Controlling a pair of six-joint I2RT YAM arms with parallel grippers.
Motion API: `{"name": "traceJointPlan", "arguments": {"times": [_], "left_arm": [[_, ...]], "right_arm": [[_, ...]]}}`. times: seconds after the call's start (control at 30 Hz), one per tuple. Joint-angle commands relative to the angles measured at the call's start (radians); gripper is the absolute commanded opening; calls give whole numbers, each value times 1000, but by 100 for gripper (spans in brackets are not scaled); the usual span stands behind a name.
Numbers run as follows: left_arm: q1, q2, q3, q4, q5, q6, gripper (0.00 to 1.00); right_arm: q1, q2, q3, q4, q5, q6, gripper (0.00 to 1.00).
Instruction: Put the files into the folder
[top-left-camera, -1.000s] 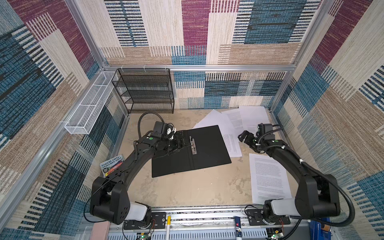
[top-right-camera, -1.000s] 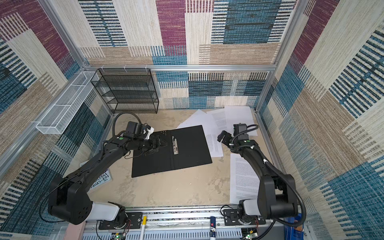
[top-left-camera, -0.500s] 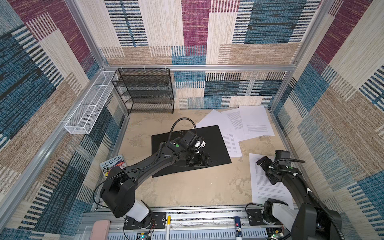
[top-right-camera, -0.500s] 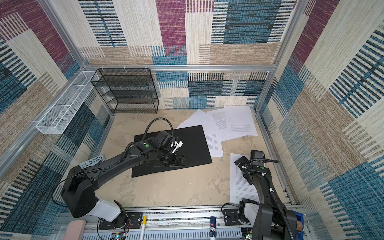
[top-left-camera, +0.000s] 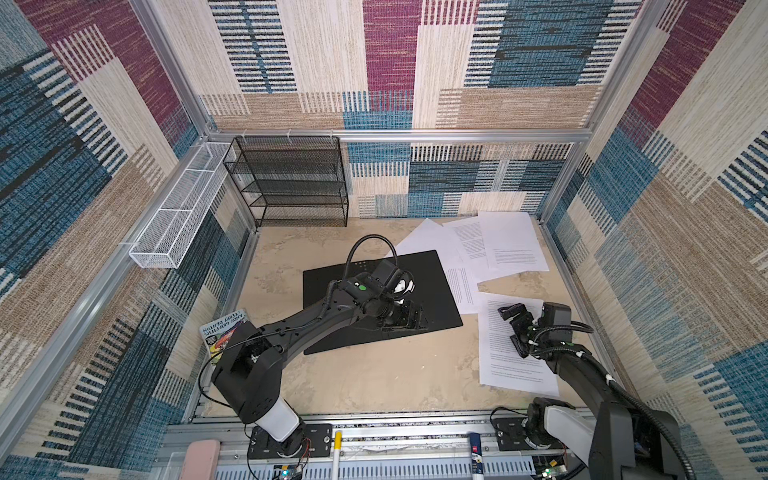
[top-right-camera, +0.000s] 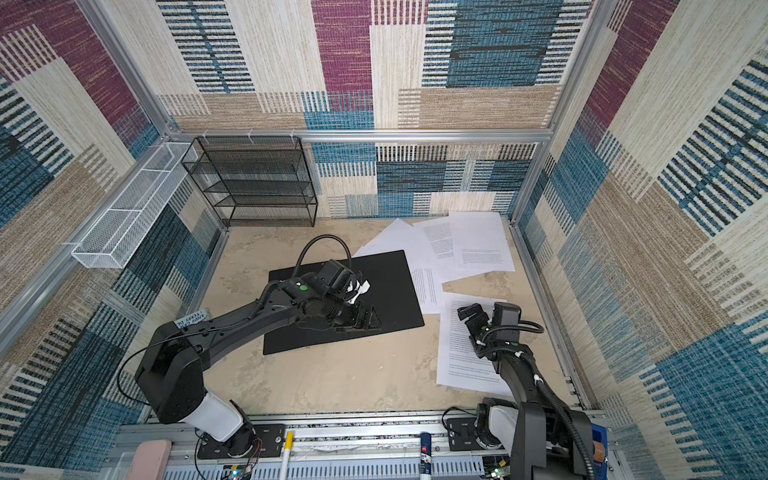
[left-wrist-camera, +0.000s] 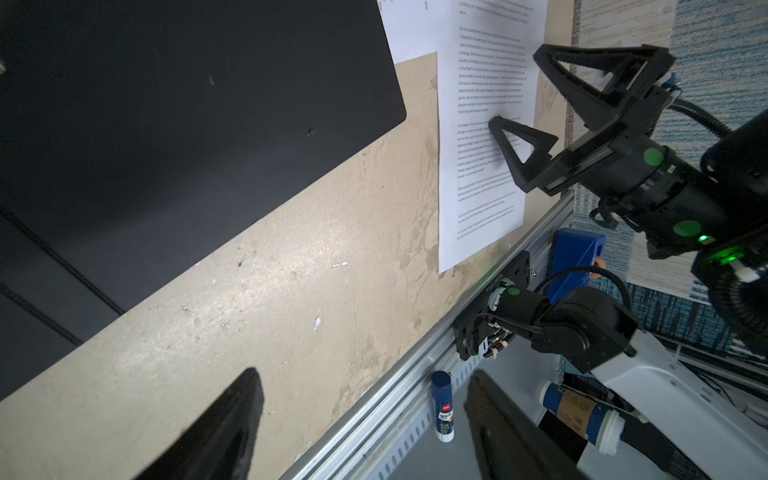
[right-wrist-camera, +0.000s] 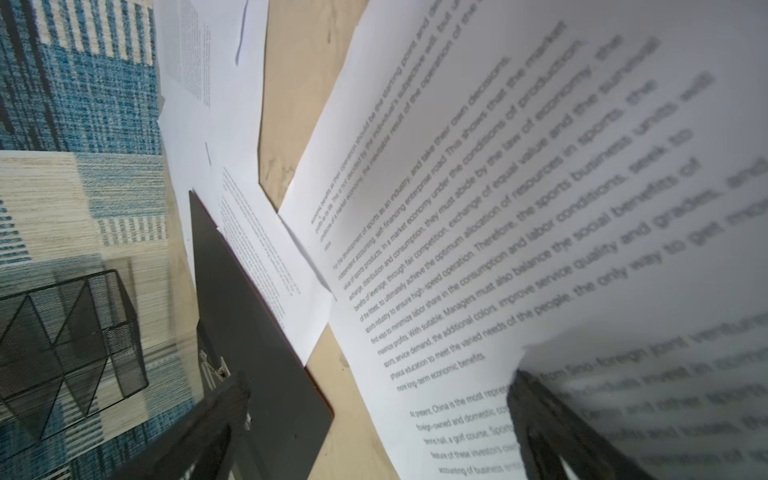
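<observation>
The folder (top-left-camera: 434, 272) (top-right-camera: 388, 278) lies open on the table, black inside up. My left gripper (top-left-camera: 409, 318) (top-right-camera: 361, 320) hangs over its near right part, open, with nothing between the fingers in the left wrist view (left-wrist-camera: 363, 386). Several files (top-left-camera: 498, 245) (top-right-camera: 469, 245) overlap at the back right, one tucked under the folder's right edge. Another printed sheet (top-left-camera: 509, 361) (top-right-camera: 461, 365) lies at the front right. My right gripper (top-left-camera: 517, 328) (top-right-camera: 473, 328) stands wide open over this sheet (left-wrist-camera: 469, 199) (right-wrist-camera: 498, 208), one fingertip (left-wrist-camera: 496, 124) down at the paper.
A black mesh rack (top-left-camera: 291, 183) stands at the back left. A white wire basket (top-left-camera: 174, 212) hangs on the left wall. A colourful book (top-left-camera: 222, 328) lies at the left edge beside my left arm. A glue stick (left-wrist-camera: 442, 411) rests on the front rail.
My left gripper swung from the folder's left side to its near right part. My right gripper drew back from the rear files to the front right sheet.
</observation>
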Motion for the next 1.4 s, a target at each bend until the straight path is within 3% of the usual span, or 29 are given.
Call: {"name": "traceJointPlan", "arguments": {"times": [0.0, 0.3, 0.47, 0.57, 0.73, 0.87, 1.03, 1.37], "left_arm": [[0, 17, 27, 13, -3, -20, 77], [-4, 127, 151, 14, 26, -31, 77], [-42, 222, 248, 13, 58, -31, 76], [-90, 298, 316, 14, 73, -35, 76], [-171, 433, 440, 14, 95, -48, 76], [-226, 545, 538, 13, 113, -56, 75], [-263, 647, 614, 12, 150, -70, 75], [-268, 704, 600, 12, 117, -74, 75]], "right_arm": [[53, 54, 0, 36, -19, 130, 100], [155, 236, 139, 110, -23, 141, 100], [149, 251, 315, -85, 34, -94, 100], [61, 279, 375, -191, -25, -246, 100], [-142, 226, 329, -276, -115, -413, 100], [-186, 121, 270, -335, -30, -421, 100], [-251, 67, 165, -347, -39, -422, 100], [-253, 41, 124, -333, 37, -349, 100]]}}
